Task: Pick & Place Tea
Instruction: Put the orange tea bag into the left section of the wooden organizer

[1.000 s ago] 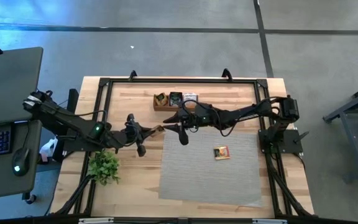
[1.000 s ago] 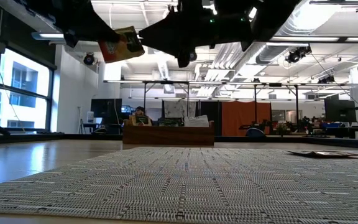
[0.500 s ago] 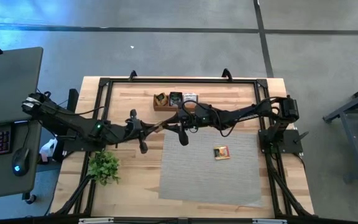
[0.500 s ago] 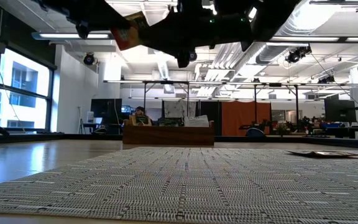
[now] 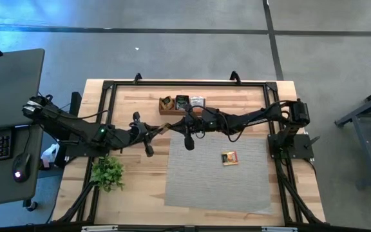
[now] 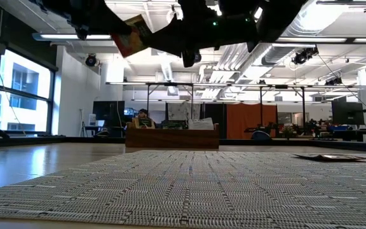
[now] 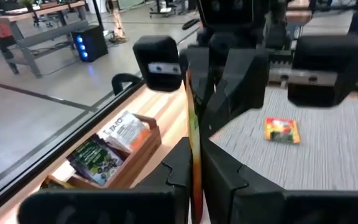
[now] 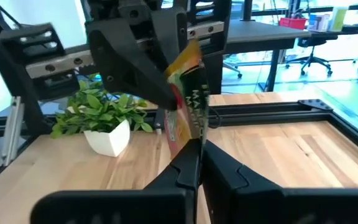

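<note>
Orange-yellow and edge-on, the tea sachet (image 7: 192, 124) that we see in the air stands upright between two pairs of dark fingers at once. In the left wrist view the left gripper (image 7: 191, 163) has its fingers drawn in almost together, the sachet's near edge running down the narrow slot between them, while the right gripper's (image 7: 209, 93) fingers come in from the far side and close on the sachet's other end. In the right wrist view the same sachet (image 8: 188, 106) rises straight up out of the pinch of that arm's own fingers (image 8: 182, 171), which are pressed shut on its lower edge, and the left arm's dark fingers hold its upper part from beyond. From above, the two grippers meet tip to tip (image 5: 166, 128) over the wooden table (image 5: 134, 187), just off the edge of the grey woven mat (image 5: 205, 183). A second sachet (image 5: 229, 158) lies flat on the mat, well apart from both sets of fingers. More sachets (image 5: 182, 102) stand in a wooden box (image 5: 170, 111) beyond the fingers, and a green potted plant (image 5: 108, 173) sits near the left arm.
</note>
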